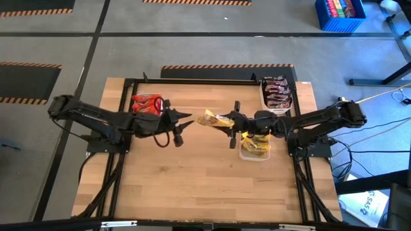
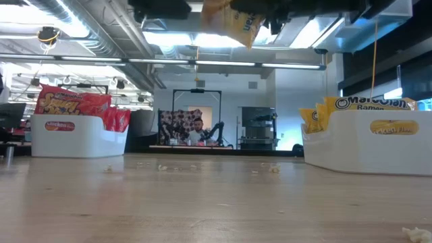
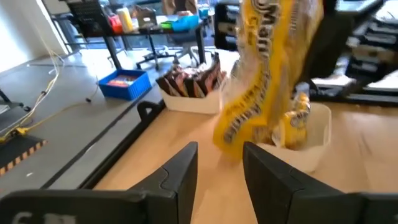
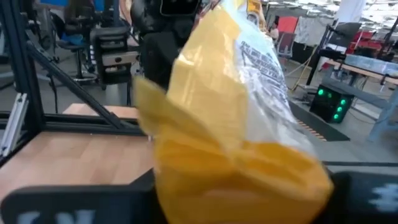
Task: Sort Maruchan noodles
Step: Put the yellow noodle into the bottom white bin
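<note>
A yellow Maruchan packet [image 1: 214,119] hangs in the air over the middle of the table, held by my right gripper [image 1: 232,123], which reaches in from the right. In the right wrist view the yellow packet [image 4: 230,124] fills the picture. My left gripper [image 1: 184,122] is open just left of the packet, touching nothing; its wrist view shows the open left gripper [image 3: 219,168] with the yellow packet [image 3: 267,81] ahead. Red packets [image 1: 146,102] stand in a white tray at the left, dark packets [image 1: 277,91] in a tray at far right, yellow ones [image 1: 255,145] in a tray below my right arm. My right gripper is shut on the yellow packet's end nearest the wrist [image 4: 236,180], coming level from the table's right side. The crumpled plastic covers the fingers, so the exact pinch is hidden. The packet [image 2: 233,20] is lifted clear of the table and sticks out toward the left arm.
The white tray of red packets [image 2: 74,135] stands at the left and the white tray of yellow packets [image 2: 368,145] at the right in the low view. Crumbs lie on the wooden tabletop [image 2: 202,196]. A black frame [image 1: 192,81] borders the table; a person sits far behind.
</note>
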`<state>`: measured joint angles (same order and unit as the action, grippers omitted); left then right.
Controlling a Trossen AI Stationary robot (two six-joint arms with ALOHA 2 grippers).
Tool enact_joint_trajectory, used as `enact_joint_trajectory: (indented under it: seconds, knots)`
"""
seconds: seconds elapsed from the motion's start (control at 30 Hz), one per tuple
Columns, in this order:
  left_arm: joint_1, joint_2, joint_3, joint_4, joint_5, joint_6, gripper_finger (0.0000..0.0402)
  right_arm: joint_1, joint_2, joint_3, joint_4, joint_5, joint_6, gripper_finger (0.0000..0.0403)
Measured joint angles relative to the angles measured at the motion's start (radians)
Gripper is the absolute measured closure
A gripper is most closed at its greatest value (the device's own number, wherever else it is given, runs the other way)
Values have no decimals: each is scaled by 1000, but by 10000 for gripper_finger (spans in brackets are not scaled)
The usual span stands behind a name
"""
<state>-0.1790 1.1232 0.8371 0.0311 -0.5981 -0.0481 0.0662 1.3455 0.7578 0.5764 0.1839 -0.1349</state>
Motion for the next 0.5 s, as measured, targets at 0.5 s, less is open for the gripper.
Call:
enact_joint_trajectory:
  seconds: [0.5]
  knots:
    - [-25,-12,0,-212,56,-129,219,0,-173,1,-332,6,25,288]
